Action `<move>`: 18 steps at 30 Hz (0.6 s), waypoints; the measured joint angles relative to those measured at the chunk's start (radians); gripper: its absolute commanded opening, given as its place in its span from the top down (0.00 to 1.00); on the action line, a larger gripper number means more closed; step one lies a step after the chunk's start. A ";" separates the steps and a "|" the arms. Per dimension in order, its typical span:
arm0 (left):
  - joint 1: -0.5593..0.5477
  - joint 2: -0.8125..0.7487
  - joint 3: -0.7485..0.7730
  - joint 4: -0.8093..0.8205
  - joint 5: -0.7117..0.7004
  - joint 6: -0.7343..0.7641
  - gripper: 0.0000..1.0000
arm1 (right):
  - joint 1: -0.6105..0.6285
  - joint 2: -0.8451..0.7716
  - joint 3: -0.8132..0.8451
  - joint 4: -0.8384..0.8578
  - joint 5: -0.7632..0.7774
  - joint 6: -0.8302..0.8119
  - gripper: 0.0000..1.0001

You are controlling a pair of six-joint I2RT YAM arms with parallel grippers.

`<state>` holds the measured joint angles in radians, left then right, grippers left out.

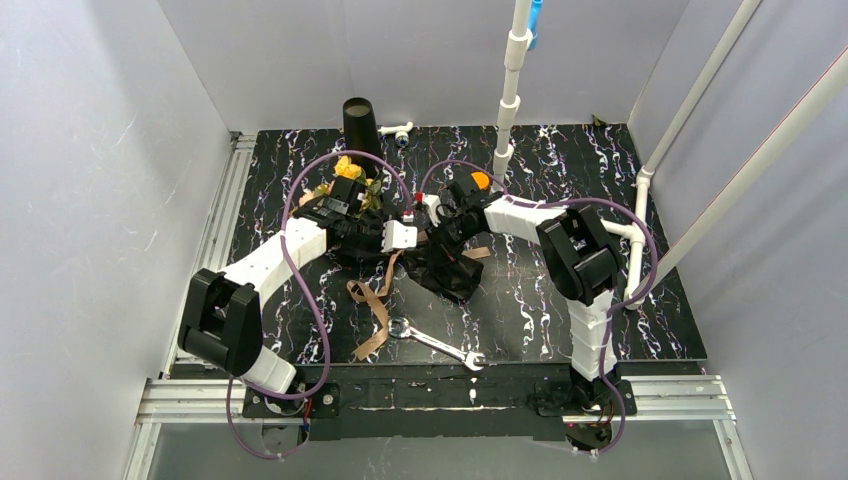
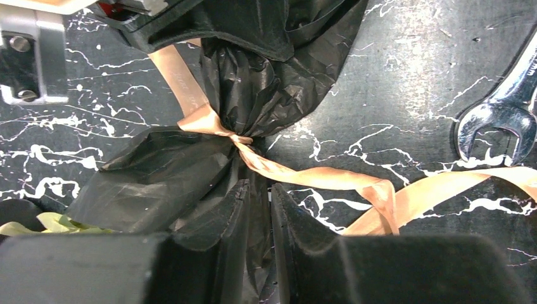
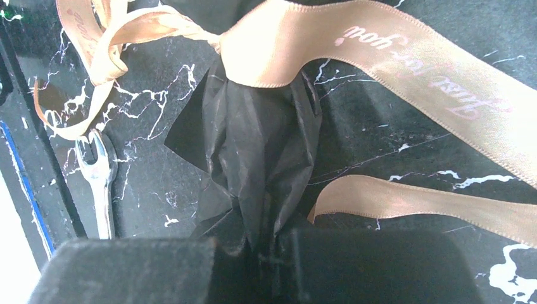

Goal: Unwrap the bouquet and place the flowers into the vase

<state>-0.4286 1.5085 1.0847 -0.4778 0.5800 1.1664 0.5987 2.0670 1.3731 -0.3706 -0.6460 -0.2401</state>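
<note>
Nearest my left wrist lens, the left gripper (image 2: pixel 259 189) has its jaws a sliver apart with a fold of the wrapping paper (image 2: pixel 253 82) lying in the gap; I cannot tell whether it pinches that fold or merely brackets it; just beyond the fingertips the tan ribbon (image 2: pixel 304 177) is knotted around the paper's neck, its tails trailing right over the table (image 2: pixel 405 76) toward the wrench (image 2: pixel 500 120). On my right wrist view, the right gripper (image 3: pixel 266 248) is clenched on the gathered end of the same black paper; ribbon bands cross beyond it. From overhead, the bouquet (image 1: pixel 445 268) lies on its side mid-table between both arms; the flowers (image 1: pixel 347 166) show yellow at its far-left end, beside the left gripper and just near of the vase (image 1: pixel 360 125); the vase stands upright at the far edge, well left of the white pipe post (image 1: pixel 510 100); the wrench lies toward the near edge, beside a loose ribbon tail.
</note>
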 measured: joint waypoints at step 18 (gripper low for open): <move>0.000 -0.010 -0.060 -0.039 0.005 0.031 0.81 | 0.020 -0.006 0.006 -0.016 0.026 -0.048 0.99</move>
<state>-0.4286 1.4990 1.0252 -0.5167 0.5846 1.1976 0.6189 2.0605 1.3788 -0.3862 -0.6201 -0.2878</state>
